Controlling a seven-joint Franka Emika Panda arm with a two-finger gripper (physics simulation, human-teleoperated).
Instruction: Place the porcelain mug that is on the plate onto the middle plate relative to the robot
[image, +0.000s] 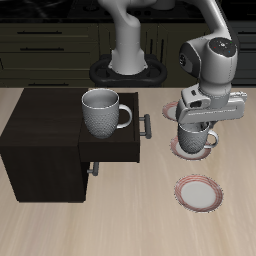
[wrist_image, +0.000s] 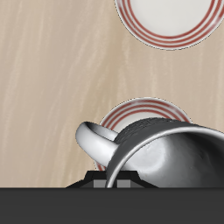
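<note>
At the left side of the exterior view stands a dark wooden cabinet (image: 45, 140) on the pale wooden surface (image: 120, 225). Its drawer (image: 112, 148) is pulled out, and the larger grey-white mug (image: 102, 110) sits on top of it; this is not the one the task asks for.

Going on across, the gripper (image: 197, 122) hangs directly over the porcelain mug (image: 194, 138), which stands upright on the plate (image: 176, 148). So the mug lies straight below the gripper, not to any side. The wrist view confirms it: the mug's rim and pale inside (wrist_image: 166, 157) fill the space just under the gripper, with the loop handle (wrist_image: 92, 138) pointing off to one side and the saucer's red rim (wrist_image: 127, 114) showing behind it.

Whether the fingers are already closed on the mug wall I cannot tell; they are hidden by the gripper body in one view and only just in frame in the other.

Another saucer (image: 198, 192) lies nearer the front edge of the surface, empty, a little apart from the first. I judge this to be the front plate. The coming move then depends on one relation: the mug is under the gripper, and the target lies right beneath the mug.
</note>
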